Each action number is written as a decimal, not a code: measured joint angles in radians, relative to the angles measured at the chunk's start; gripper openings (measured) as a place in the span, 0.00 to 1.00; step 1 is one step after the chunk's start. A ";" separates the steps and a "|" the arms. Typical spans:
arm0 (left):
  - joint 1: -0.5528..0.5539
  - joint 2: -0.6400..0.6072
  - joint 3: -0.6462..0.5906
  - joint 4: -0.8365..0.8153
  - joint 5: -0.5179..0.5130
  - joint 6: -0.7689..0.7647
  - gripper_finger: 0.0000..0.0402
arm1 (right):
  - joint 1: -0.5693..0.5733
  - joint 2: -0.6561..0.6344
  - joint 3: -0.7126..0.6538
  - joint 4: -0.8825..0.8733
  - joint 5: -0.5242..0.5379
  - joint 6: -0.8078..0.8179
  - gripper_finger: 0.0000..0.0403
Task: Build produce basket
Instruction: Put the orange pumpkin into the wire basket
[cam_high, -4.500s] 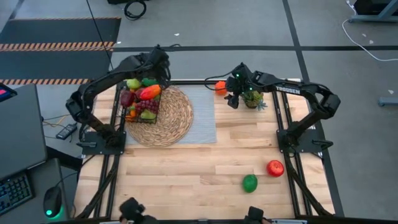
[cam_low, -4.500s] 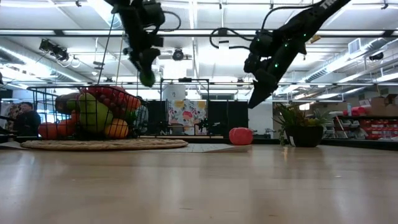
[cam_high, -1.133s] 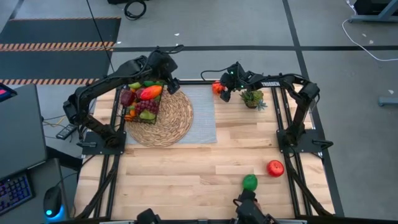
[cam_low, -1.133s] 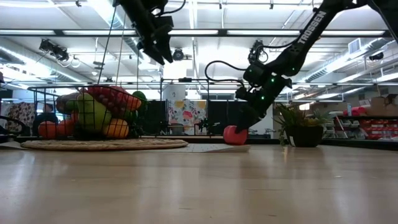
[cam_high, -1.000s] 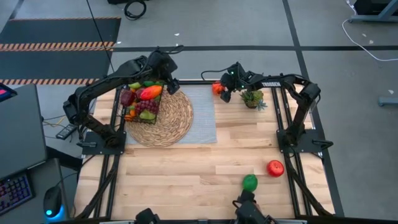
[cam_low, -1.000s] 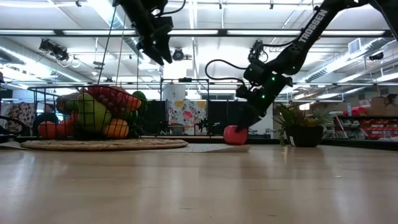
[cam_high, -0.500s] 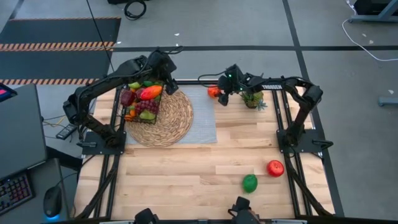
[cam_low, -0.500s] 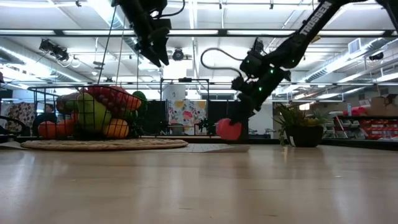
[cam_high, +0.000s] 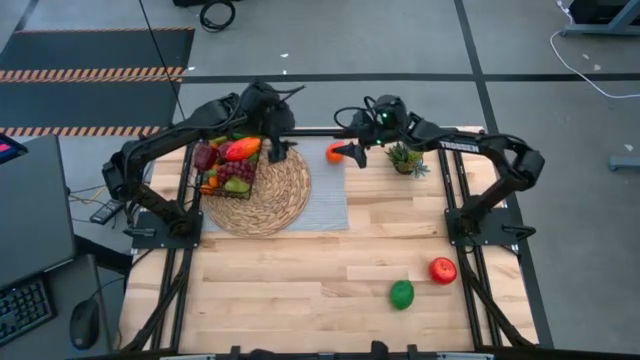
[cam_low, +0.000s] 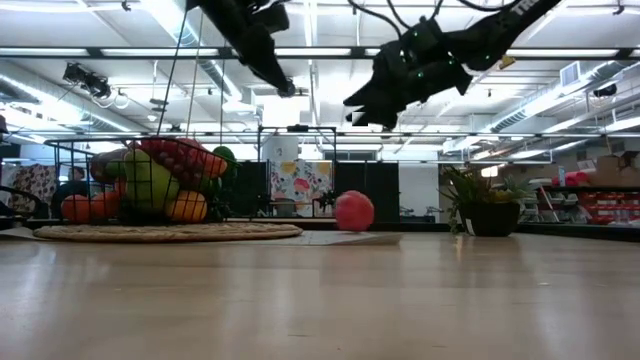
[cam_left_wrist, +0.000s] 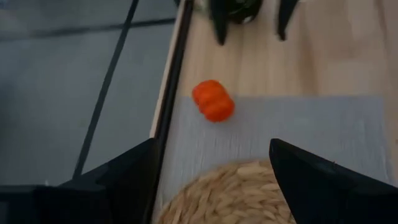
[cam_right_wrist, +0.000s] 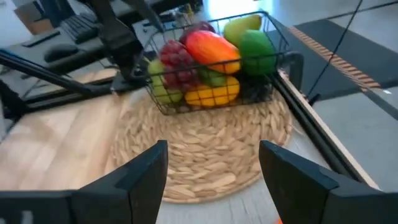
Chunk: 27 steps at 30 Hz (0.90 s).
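The black wire basket (cam_high: 197, 165) stands on the round woven mat's far left part, piled with produce (cam_right_wrist: 211, 56). A small orange-red fruit (cam_high: 335, 152) lies on the grey cloth, between both grippers; the left wrist view shows this fruit (cam_left_wrist: 212, 101) too. My left gripper (cam_high: 280, 148) hovers open over the mat's far right rim. My right gripper (cam_high: 352, 142) is open and raised above and just right of the fruit, touching nothing. A green lime (cam_high: 402, 294) and a red apple (cam_high: 443, 270) rest on the wood near the table's near right corner.
The round woven mat (cam_high: 280, 190) overlaps a grey cloth (cam_high: 325, 200). A spiky potted plant (cam_high: 405, 157) stands at the far edge, right of my right gripper. Bare wood fills the table's middle and near left. The table's far edge runs just behind the orange-red fruit.
My right gripper carried the orange-red fruit, lifted, toward the table's left, then let it go and rose. The fruit now lies on the grey cloth, left of where it started. My left gripper shifted a little right, toward the fruit.
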 joint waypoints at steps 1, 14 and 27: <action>-0.007 0.000 0.000 0.007 0.003 0.014 0.78 | 0.002 -0.007 0.000 -0.005 -0.001 0.003 0.63; -0.015 0.000 0.000 -0.013 0.006 -0.027 0.78 | -0.048 0.111 0.001 -0.215 0.568 -0.306 0.70; -0.015 0.000 0.000 -0.018 0.005 -0.048 0.78 | -0.052 0.135 0.000 -0.456 0.587 -0.144 0.87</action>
